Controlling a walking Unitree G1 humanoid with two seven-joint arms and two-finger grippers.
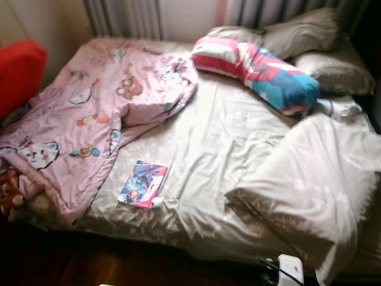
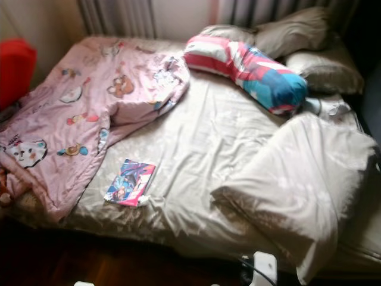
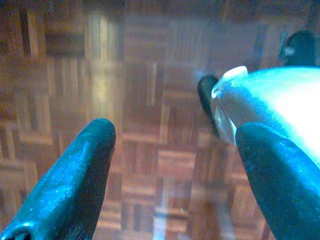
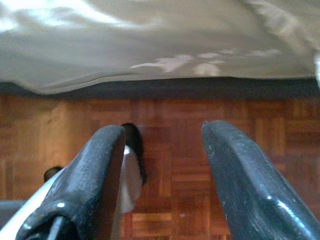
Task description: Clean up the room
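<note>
I see both claws hanging low over the wood floor [image 3: 150, 75], each released with its fingers spread and grasping nothing: the left claw [image 3: 175, 170] over bare parquet, the right claw [image 4: 162, 175] just short of the bed's [image 1: 220, 155] hanging sheet edge. Up on the bed, well beyond the claws, a book [image 1: 143, 183] lies flat, its long axis running from the near edge toward the pillows [image 1: 333, 71]. A pink blanket [image 1: 89, 113] lies crumpled beside it.
</note>
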